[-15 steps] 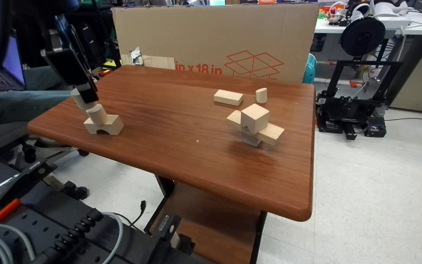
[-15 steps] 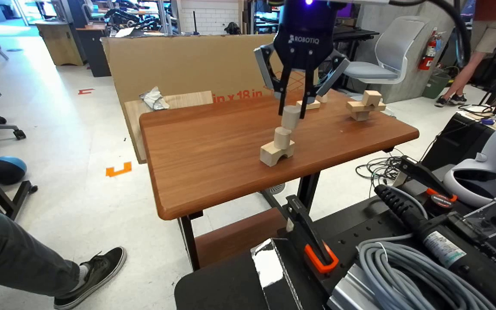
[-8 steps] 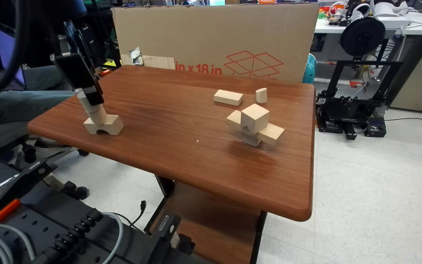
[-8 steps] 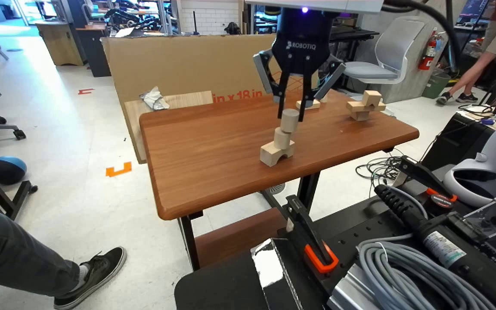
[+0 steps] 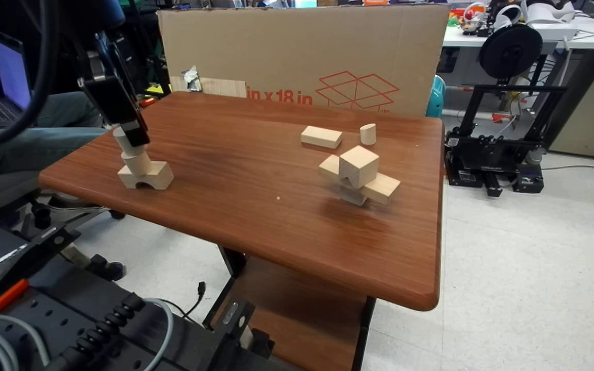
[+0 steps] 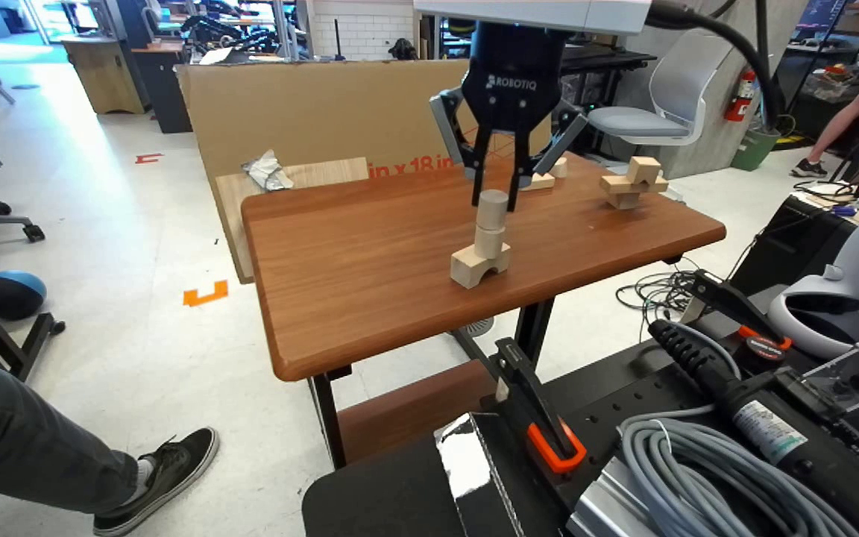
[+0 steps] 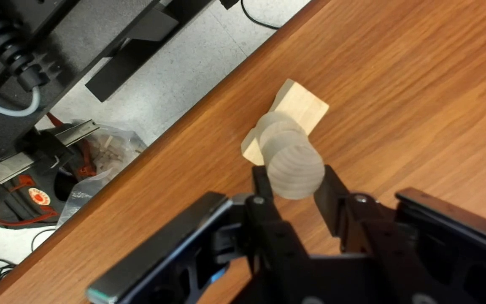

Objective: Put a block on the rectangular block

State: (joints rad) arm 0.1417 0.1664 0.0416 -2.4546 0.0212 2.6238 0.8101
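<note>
A pale wooden cylinder (image 6: 492, 210) was pinched by the end effector (image 7: 295, 185), presumably for steadying on a lower pale wooden cylinder (image 6: 488, 245) atop an arched pale wooden block (image 6: 467, 268).

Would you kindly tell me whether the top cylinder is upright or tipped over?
Upright: in an exterior view, the top cylinder stands in line over the lower cylinder, its round end facing up.
</note>
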